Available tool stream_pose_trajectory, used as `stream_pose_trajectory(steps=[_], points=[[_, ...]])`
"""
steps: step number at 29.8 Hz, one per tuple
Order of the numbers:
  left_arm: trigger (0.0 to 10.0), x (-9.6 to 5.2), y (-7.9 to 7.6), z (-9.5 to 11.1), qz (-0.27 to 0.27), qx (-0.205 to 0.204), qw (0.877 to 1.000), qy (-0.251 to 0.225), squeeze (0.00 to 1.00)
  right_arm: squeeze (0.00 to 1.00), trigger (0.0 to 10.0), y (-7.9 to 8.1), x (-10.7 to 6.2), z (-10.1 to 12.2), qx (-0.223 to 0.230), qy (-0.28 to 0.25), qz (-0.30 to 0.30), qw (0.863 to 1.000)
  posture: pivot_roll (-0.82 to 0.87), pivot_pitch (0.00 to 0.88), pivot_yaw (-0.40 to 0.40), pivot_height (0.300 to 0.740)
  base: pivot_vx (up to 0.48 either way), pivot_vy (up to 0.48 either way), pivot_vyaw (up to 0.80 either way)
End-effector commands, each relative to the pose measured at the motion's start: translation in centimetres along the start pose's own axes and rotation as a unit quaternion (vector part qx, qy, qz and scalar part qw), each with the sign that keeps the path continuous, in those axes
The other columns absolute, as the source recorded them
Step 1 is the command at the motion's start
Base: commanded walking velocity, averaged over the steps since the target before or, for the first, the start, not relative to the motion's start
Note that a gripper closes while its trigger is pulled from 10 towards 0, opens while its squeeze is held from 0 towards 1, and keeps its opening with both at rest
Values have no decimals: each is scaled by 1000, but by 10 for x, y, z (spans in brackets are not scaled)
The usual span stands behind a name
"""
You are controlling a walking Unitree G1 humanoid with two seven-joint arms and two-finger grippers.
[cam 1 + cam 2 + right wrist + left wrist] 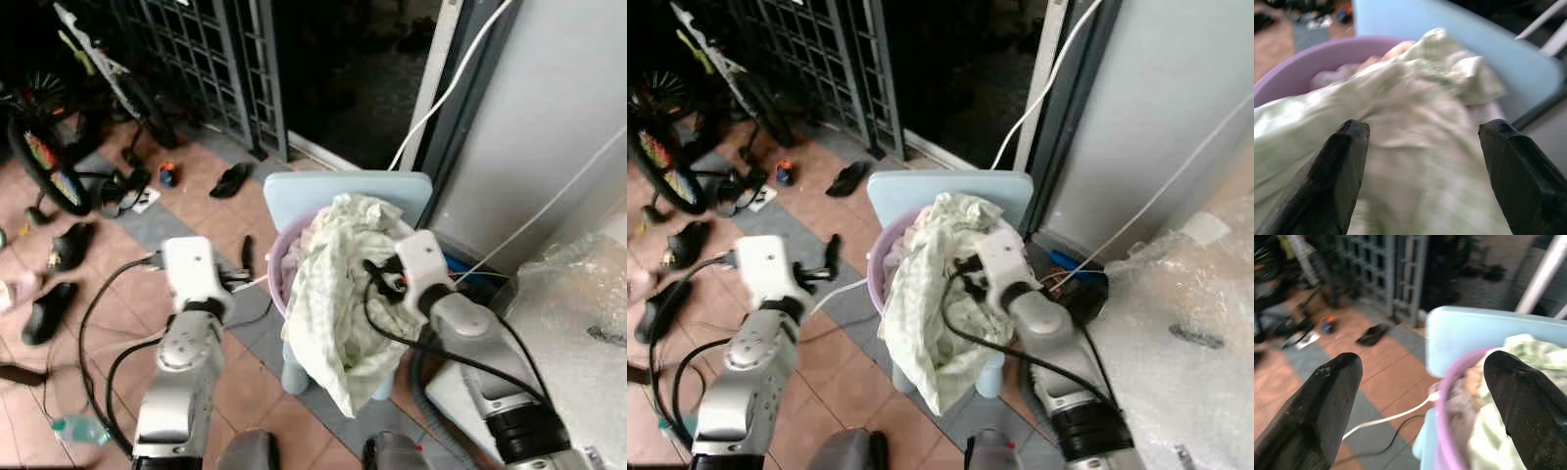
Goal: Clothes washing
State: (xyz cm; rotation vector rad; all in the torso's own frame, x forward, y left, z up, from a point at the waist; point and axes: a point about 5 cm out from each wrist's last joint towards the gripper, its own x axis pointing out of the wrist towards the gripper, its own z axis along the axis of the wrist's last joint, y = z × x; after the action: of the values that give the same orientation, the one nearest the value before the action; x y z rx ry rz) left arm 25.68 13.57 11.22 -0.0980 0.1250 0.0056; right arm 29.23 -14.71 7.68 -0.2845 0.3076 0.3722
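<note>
No readable text or labels.

tiled porch with a dark doorway

floor (245,377) is terracotta tile with grey tile strips running through it. up at 11 o'clock there's a dark metal grille gate (201,54), and at 12 the doorway (343,69) behind it is basically black. a pale grey wall (549,117) fills 1 to 2 o'clock, white cord (446,93) draped down it. bike wheel (44,162) and scattered sandals (59,245) at 9 to 10 o'clock, bubble wrap (578,313) at 3. soft daylight.
</note>
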Motion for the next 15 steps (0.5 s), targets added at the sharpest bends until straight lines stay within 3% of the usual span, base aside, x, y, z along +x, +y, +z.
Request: stream_pose_trajectory(steps=[1,3,5,11,15], points=[[10000,-7,11,-1,27,2,1000,10,0,0,10000,11,9,11,0,-6,23,1000,76,186,9,740,0,0,800],[10000,-11,13,0,32,7,999,11,0,0,10000,13,14,9,-4,5,26,1000,88,194,4,740,0,0,594],[10000,-20,17,-1,38,19,999,15,0,0,10000,19,20,7,-48,5,38,998,117,217,-3,740,0,0,0],[10000,-32,20,0,48,21,998,20,0,0,10000,12,28,-5,-26,57,4,998,153,249,-13,740,0,0,0],[10000,-39,20,0,51,24,998,29,0,0,10000,-2,31,-19,-31,118,-41,992,170,274,-12,740,0,0,0]])
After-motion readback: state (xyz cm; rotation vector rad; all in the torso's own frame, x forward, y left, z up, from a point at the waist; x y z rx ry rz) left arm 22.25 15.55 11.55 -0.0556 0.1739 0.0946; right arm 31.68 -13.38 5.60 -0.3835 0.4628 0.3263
